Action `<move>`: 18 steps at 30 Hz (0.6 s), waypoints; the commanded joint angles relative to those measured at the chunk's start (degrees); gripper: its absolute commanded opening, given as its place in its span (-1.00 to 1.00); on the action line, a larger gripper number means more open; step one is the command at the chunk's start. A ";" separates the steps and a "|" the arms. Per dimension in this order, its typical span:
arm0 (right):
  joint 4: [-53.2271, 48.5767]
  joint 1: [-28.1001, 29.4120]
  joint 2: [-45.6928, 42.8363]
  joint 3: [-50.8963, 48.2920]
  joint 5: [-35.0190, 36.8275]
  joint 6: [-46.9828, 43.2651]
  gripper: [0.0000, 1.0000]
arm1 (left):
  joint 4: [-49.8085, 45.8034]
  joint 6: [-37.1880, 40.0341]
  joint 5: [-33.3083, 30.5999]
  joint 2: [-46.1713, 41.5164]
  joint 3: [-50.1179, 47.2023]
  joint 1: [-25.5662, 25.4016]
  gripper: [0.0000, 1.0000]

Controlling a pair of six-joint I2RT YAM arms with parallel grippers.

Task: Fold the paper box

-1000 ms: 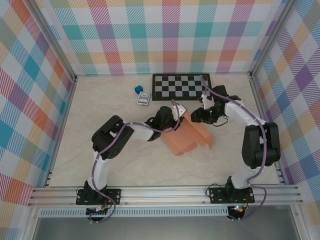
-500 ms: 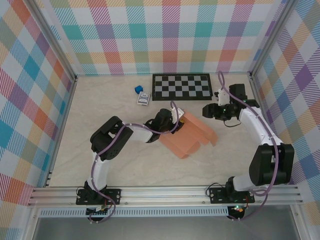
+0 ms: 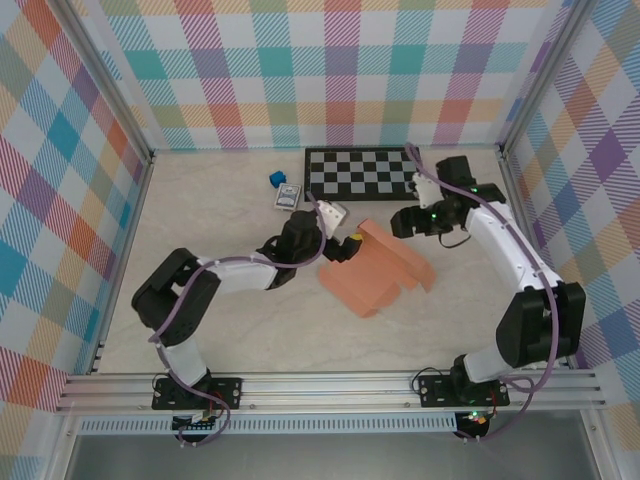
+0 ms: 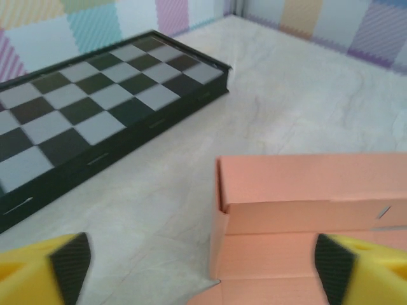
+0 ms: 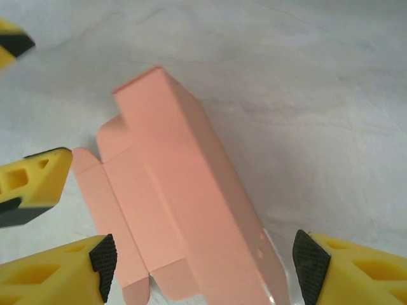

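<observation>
Two grippers at the paper box, neither clamped on anything. Box partly folded, salmon-orange, lying on the marbled table near the middle, just in front of the chessboard and apart from it. Left gripper at the box's far-left corner, fingers spread wide, one end of the box seen between them in the left wrist view with a clear gap on the left side only. Right gripper above the box's far-right end, fingers likewise far apart, straddling the box from above in the right wrist view; contact with the cardboard not possible to judge. One long panel raised along the box's right side, smaller flaps lying flatter toward the left. Yellow tips of the left gripper at the left edge of the right wrist view, just beside a flap. Small blue cube and blue-and-white card pack beside the chessboard's left end, well apart from the box.
</observation>
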 commanded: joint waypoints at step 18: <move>-4.60 7.16 21.46 14.55 6.00 -5.66 0.41 | -12.92 -8.45 -13.36 -18.20 -11.82 8.70 1.00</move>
